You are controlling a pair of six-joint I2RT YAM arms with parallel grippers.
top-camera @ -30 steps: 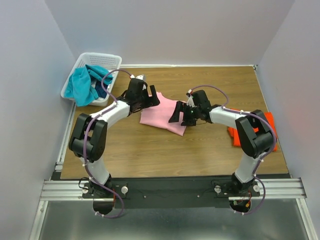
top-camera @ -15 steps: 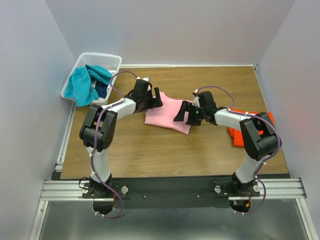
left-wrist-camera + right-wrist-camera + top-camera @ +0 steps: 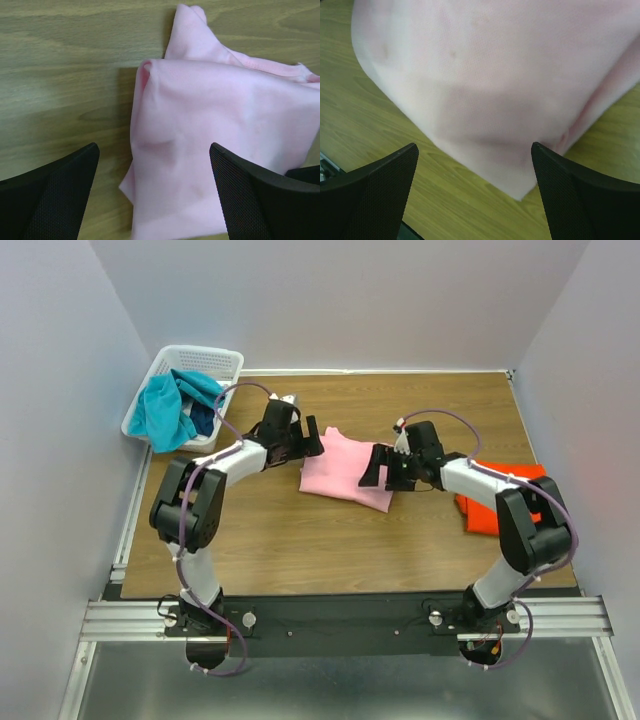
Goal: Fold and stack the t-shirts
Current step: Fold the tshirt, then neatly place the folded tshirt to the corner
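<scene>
A folded light pink t-shirt (image 3: 345, 470) lies on the wooden table (image 3: 300, 540) between my two grippers. My left gripper (image 3: 312, 440) is open at the shirt's left edge. In the left wrist view its jaws (image 3: 154, 150) straddle the shirt's (image 3: 220, 110) folded corner. My right gripper (image 3: 380, 472) is open at the shirt's right corner. In the right wrist view its jaws (image 3: 474, 147) straddle the pink corner (image 3: 485, 60). A folded bright orange t-shirt (image 3: 476, 517) lies at the right edge, partly hidden by my right arm.
A white basket (image 3: 215, 355) stands at the back left corner, holding a teal garment (image 3: 165, 410) and a dark blue one (image 3: 203, 420). Grey walls close in the table on three sides.
My right gripper and the pink shirt have shifted to the right, toward the orange shirt. Both grippers stay open.
</scene>
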